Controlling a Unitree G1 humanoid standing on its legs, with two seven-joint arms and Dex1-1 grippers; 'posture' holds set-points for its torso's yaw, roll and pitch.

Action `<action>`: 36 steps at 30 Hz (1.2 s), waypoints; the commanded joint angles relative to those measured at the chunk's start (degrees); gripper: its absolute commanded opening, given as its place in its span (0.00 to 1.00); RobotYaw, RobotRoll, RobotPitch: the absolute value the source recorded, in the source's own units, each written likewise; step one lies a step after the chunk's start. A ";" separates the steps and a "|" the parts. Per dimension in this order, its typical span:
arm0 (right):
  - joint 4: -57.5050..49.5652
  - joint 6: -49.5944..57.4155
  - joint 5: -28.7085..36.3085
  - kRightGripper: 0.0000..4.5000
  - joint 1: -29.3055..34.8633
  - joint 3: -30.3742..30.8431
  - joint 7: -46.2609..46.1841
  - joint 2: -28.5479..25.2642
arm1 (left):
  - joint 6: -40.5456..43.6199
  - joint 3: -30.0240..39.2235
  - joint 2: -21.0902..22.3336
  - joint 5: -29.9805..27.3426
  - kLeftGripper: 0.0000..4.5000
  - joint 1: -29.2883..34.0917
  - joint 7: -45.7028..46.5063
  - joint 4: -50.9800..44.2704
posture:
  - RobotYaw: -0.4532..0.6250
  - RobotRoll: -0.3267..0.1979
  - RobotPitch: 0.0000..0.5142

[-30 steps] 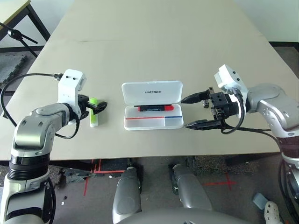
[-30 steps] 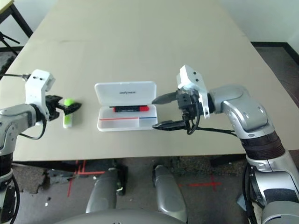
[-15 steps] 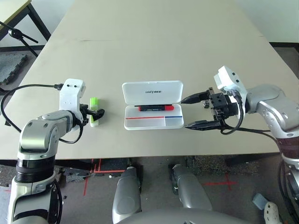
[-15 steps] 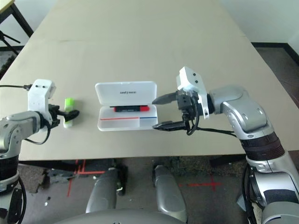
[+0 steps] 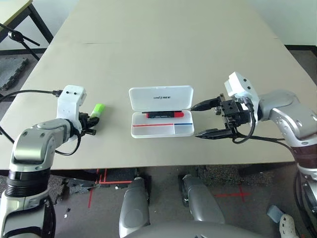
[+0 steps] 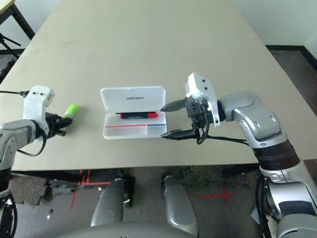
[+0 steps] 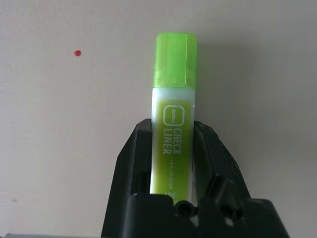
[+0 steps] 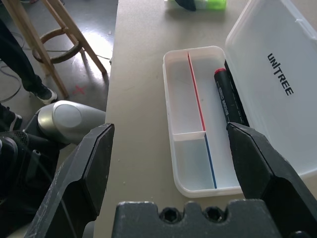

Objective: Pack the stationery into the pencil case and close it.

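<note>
On the left side of the table (image 5: 163, 44), the left gripper (image 7: 173, 148) is closing its jaws around the white barrel of the green highlighter (image 7: 172, 114). Its 2 black fingers (image 7: 134, 158) are pressing against the barrel's sides, and the translucent green cap is sticking out beyond the fingertips. From the head camera, the highlighter (image 5: 97, 110) is lying tilted on the table, well to the left of the pencil case (image 5: 162, 117), with its cap end pointing away from the robot.

The case is sitting open at the table's middle, its lid (image 5: 161, 98) folded back flat and showing dark lettering. The red-and-black marker (image 5: 163, 114) is lying in the tray's rear compartment, along the hinge. The front compartments, edged by a red stripe and a blue stripe, are holding nothing visible.

The right gripper (image 5: 204, 119) is hovering just beside the case's right end, its jaws spread wide and gripping nothing, pointing toward the tray (image 8: 198, 124).
</note>
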 commanded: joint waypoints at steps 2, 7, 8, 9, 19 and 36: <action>0.21 -0.49 -0.26 1.00 0.33 0.35 -0.01 -0.01 | -6.70 -1.66 4.34 -0.42 0.24 2.21 -6.48 -2.41 | 0.44 0.62 0.34; 0.44 -0.63 -0.49 1.00 0.67 0.35 -0.03 -0.31 | -15.40 -1.35 9.41 -1.33 0.24 5.37 -15.85 -4.38 | 0.44 0.62 0.34; 0.55 -0.66 -0.54 1.00 0.70 0.33 0.00 -0.40 | -17.84 -0.97 9.69 -1.96 0.24 5.95 -17.98 -4.86 | 0.44 0.62 0.34; 0.70 -0.68 -0.57 1.00 0.72 0.30 0.03 -0.47 | -20.81 -0.84 10.02 -2.68 0.24 6.66 -20.60 -5.72 | 0.44 0.62 0.34; 3.96 -1.36 -1.16 1.00 2.46 -0.27 0.39 -1.61 | -26.81 -6.69 11.40 -6.64 0.24 4.52 -32.15 -15.30 | 0.44 0.62 0.34; 5.66 -2.30 -1.67 1.00 4.28 -2.01 -0.31 -3.30 | -31.21 -32.93 -2.07 6.02 0.24 -17.68 -33.68 -6.16 | 0.39 0.62 0.31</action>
